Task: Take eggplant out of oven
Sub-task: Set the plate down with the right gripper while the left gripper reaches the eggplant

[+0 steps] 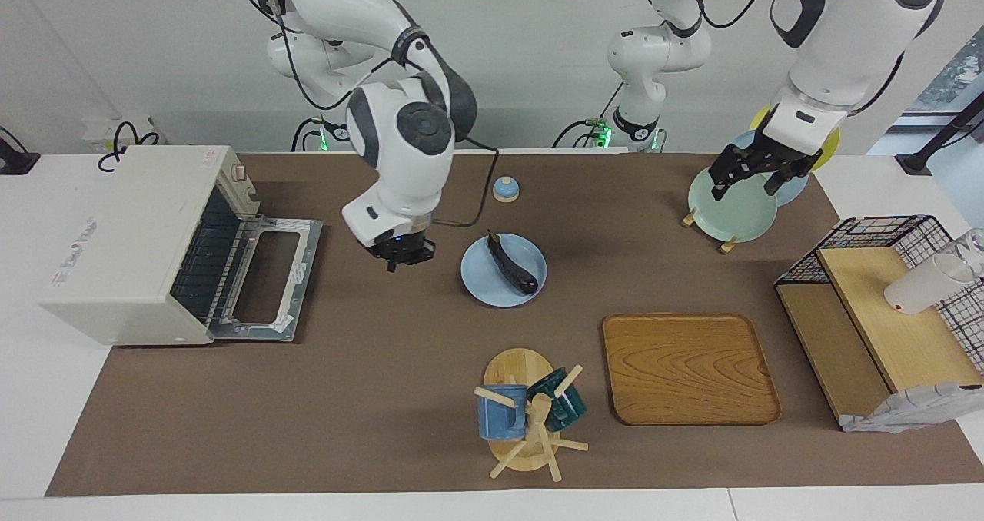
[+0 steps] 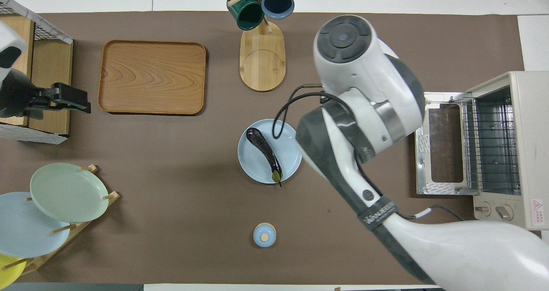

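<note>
While the oven door lies open: scene near to far.
Left gripper (image 1: 744, 180): by the wooden shelf unit, fingers spread, holding nothing.
Right gripper (image 1: 400, 256): between oven (image 1: 131, 244) and plate, finger state cannot be told.
Eggplant (image 1: 512, 263): lying on the blue plate (image 1: 480, 283), mid-counter.
Tray (image 1: 688, 367): farther out.

A small red-and-white warning label (image 2: 537, 205) is seen on the boxy off-white toaster oven (image 2: 525, 110), its words too small to read. Faint grey lettering (image 1: 74, 253) on the oven's top is illegible.
</note>
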Robot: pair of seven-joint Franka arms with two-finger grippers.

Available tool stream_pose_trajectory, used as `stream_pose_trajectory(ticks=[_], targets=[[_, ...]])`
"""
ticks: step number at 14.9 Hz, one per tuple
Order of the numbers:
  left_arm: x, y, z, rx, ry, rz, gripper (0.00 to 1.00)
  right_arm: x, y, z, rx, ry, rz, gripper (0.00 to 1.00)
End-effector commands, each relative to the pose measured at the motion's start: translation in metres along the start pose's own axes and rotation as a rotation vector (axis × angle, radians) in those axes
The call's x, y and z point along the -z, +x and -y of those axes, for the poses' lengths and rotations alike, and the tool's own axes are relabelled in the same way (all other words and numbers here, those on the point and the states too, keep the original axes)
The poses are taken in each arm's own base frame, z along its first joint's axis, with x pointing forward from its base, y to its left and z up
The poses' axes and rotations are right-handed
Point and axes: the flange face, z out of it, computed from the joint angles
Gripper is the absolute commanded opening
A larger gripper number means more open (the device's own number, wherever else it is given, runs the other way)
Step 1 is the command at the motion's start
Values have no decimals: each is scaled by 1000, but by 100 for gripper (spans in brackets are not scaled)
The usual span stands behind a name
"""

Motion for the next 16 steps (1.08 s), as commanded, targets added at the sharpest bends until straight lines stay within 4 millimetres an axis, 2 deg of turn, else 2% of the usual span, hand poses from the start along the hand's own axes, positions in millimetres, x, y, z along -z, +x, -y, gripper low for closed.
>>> stream_pose_trajectory(ticks=[1, 3, 5, 7, 9, 13, 14, 16], targets=[[-27, -8, -53, 82, -38, 5, 100, -77, -24, -49, 26, -5, 9, 0], [-65, -9, -110, 150, -63, 39, 100, -108, -30, -56, 21, 18, -1, 0], [-106, -12, -165, 222, -71, 44, 100, -122, -29, -63, 11, 28, -2, 0], [-144, -23, -205, 239, -57, 76, 100, -139, -25, -75, -7, 37, 3, 0], [-183, -31, -237, 337, -48, 99, 100, -154, -28, -74, 2, 19, 29, 0], [-240, -42, -279, 437, -59, 97, 100, -163, -32, -77, 38, -32, 24, 0], [-250, -45, -283, 444, -65, 92, 100, -171, -35, -83, 35, -38, 31, 0], [-260, -46, -284, 447, -69, 90, 100, -174, -36, -86, 51, -60, 27, 0]])
